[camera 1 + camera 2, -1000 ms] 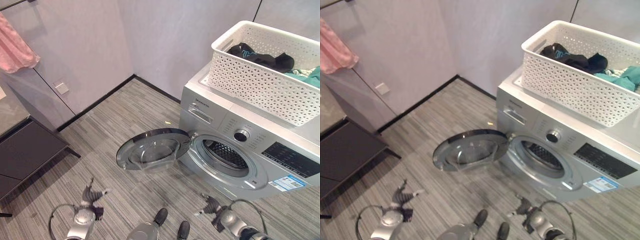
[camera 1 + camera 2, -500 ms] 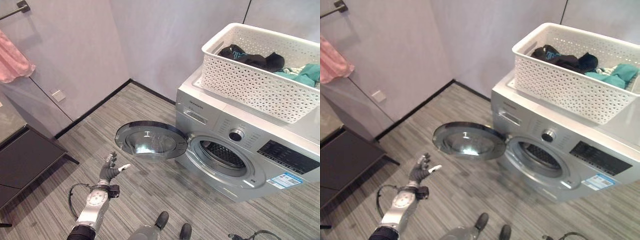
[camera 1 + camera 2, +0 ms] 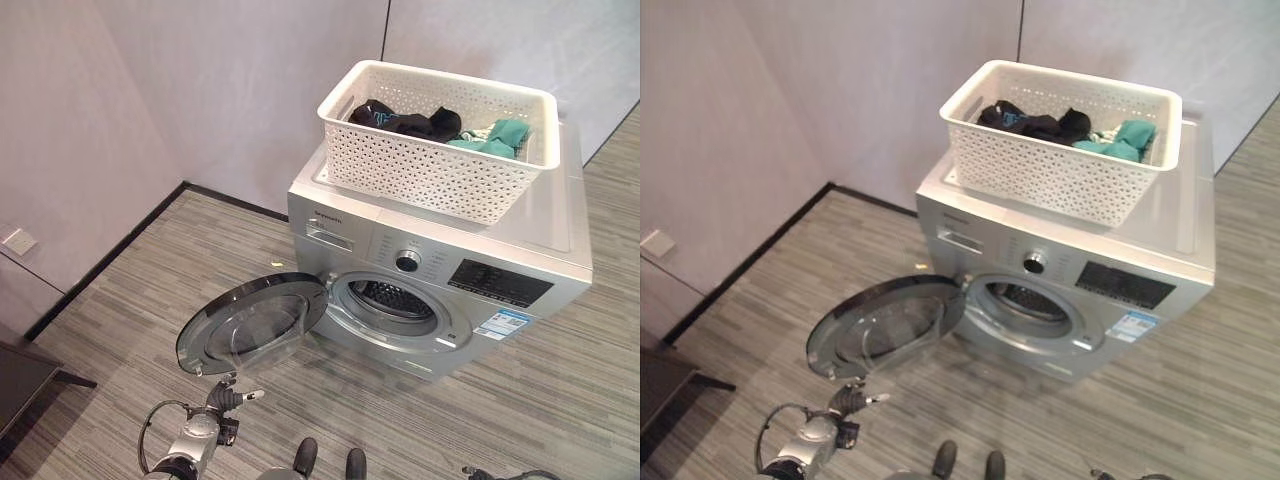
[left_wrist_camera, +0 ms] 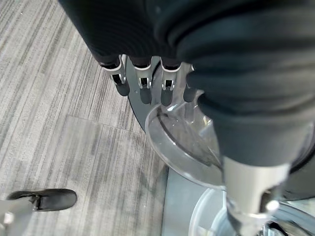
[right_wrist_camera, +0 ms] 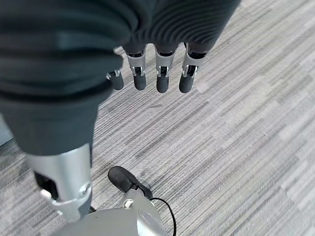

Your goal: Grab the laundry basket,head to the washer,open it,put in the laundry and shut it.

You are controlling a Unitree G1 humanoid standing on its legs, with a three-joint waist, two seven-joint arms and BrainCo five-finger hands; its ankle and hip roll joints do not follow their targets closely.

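The white laundry basket (image 3: 440,140) sits on top of the washer (image 3: 440,270), well apart from both hands, and neither hand holds anything. The left hand (image 3: 228,397) hangs low over the floor (image 3: 120,300), just below the outer rim of the open washer door (image 3: 250,322); in its wrist view its fingers (image 4: 142,86) are relaxed and slightly bent, pointing towards the door glass, with the thumb apart. The right hand (image 5: 147,59) hangs over bare floor, its fingers (image 5: 160,76) loose in a row and grasping nothing. The basket is rectangular, of white plastic with a pierced lattice wall and a solid rolled rim with handle slots at the ends. Inside it lie crumpled clothes (image 3: 410,122), black at one end, and a teal garment (image 3: 495,135) at the other. The washer is a silver-grey front-loader with a round opening showing the perforated drum (image 3: 388,298), a central knob (image 3: 407,261), a dark display panel (image 3: 498,283) and a pale blue sticker (image 3: 503,324) whose print is too small to read. The door is round, with a dark rim and a clear domed window, swung fully open to the robot's left. The floor is grey striped planking, and a black skirting strip (image 3: 110,260) runs along the plain pale walls.
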